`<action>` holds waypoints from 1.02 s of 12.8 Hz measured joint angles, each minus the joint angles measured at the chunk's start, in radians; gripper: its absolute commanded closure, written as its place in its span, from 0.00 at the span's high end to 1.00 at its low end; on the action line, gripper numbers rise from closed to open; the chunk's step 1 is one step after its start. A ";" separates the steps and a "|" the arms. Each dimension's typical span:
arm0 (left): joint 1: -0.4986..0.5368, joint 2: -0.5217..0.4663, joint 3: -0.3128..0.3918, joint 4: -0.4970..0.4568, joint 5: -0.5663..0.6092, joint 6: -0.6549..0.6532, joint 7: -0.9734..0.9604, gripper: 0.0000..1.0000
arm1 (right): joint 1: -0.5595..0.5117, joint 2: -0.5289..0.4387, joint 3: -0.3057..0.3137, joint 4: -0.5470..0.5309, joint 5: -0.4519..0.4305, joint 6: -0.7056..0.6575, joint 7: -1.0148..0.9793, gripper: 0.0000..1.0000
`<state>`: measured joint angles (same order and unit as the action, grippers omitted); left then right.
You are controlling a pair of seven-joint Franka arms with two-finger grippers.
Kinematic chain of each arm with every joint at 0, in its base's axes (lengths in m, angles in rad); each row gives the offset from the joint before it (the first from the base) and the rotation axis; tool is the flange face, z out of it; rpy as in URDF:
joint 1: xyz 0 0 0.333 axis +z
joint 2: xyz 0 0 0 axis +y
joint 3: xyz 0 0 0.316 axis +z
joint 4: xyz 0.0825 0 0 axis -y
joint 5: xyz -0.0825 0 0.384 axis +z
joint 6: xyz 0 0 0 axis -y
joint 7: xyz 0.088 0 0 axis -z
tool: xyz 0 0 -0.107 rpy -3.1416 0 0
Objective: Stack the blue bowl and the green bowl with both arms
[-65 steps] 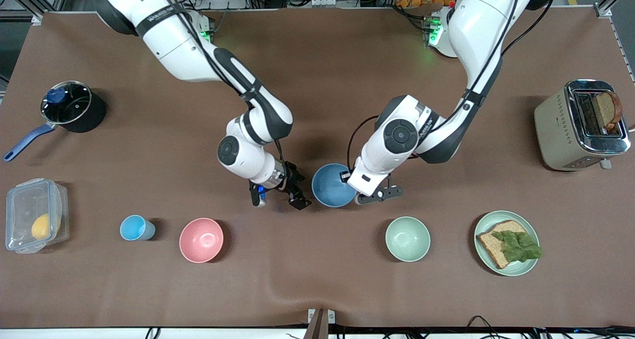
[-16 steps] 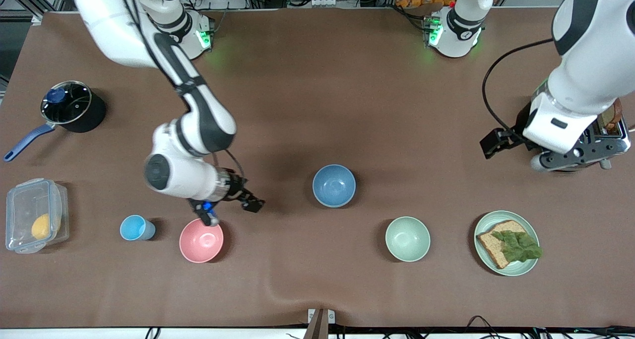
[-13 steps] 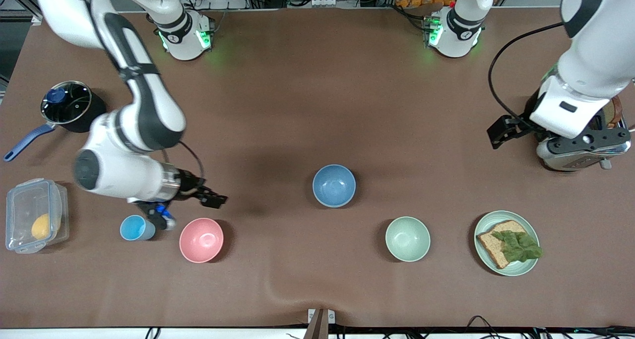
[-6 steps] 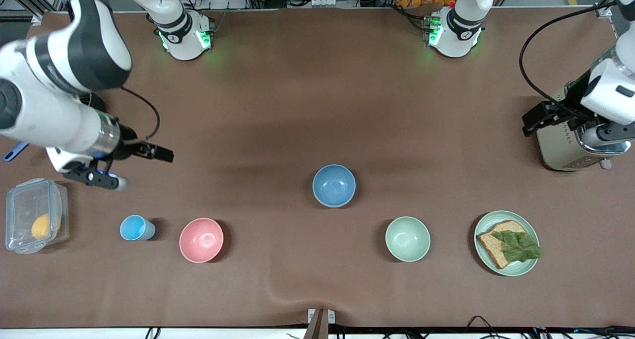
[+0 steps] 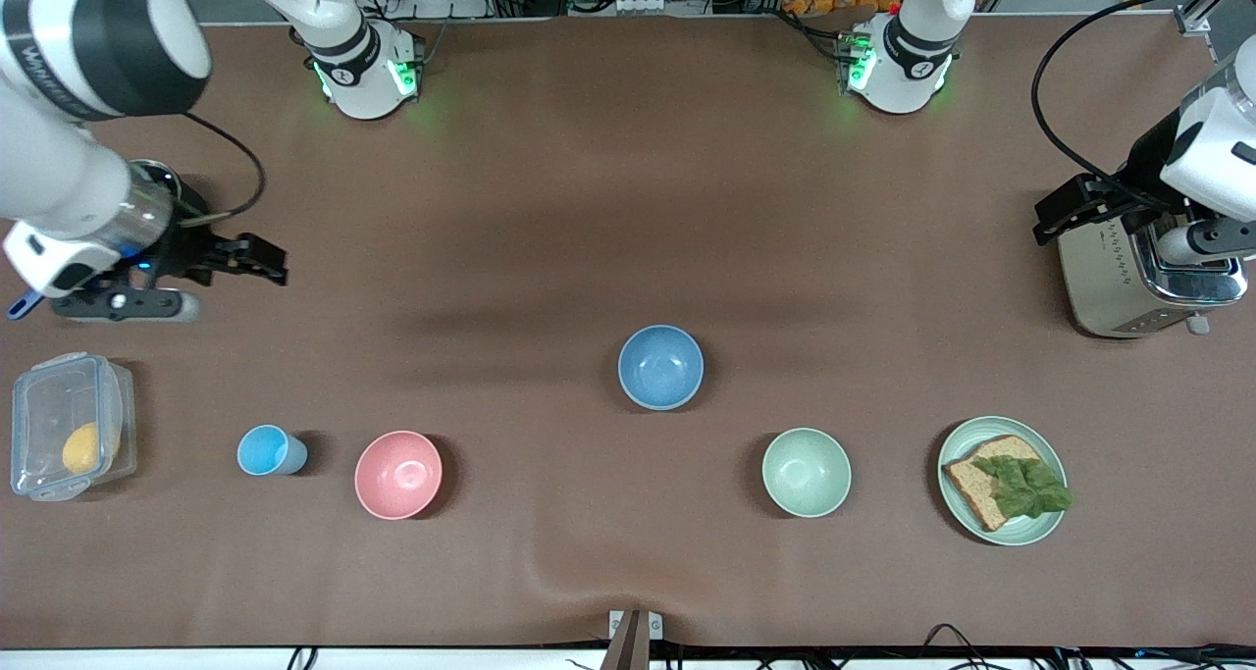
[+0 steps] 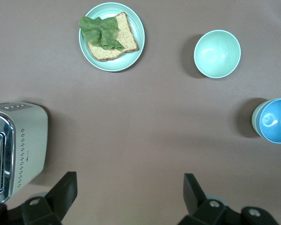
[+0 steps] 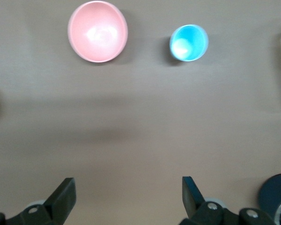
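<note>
Both grippers, left (image 5: 1128, 229) and right (image 5: 211, 278), hang with fingers spread.

Blue bowl (image 5: 660, 367) seen mid-table; mint bowl (image 5: 807, 472) nearer camera; left gripper (image 5: 1128, 221) raised over toaster (image 5: 1109, 278).

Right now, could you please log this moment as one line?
stack: blue bowl sits in green bowl | left hand: open, raised near toaster | right hand: open, raised near pot

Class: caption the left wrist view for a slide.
Open left gripper above table; round matte blue bowl nested in sage-green bowl.
</note>
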<state>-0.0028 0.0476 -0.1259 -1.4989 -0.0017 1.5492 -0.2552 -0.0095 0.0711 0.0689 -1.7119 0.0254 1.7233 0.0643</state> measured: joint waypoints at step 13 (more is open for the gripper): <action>-0.006 -0.020 -0.011 -0.001 -0.001 -0.031 0.000 1.00 | 0.017 -0.062 -0.085 0.035 0.001 -0.127 -0.036 1.00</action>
<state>-0.0084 0.0280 -0.1371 -1.5003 -0.0022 1.5186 -0.2552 0.0080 0.0091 -0.0157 -1.6767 0.0259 1.5965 0.0281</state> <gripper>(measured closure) 0.000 0.000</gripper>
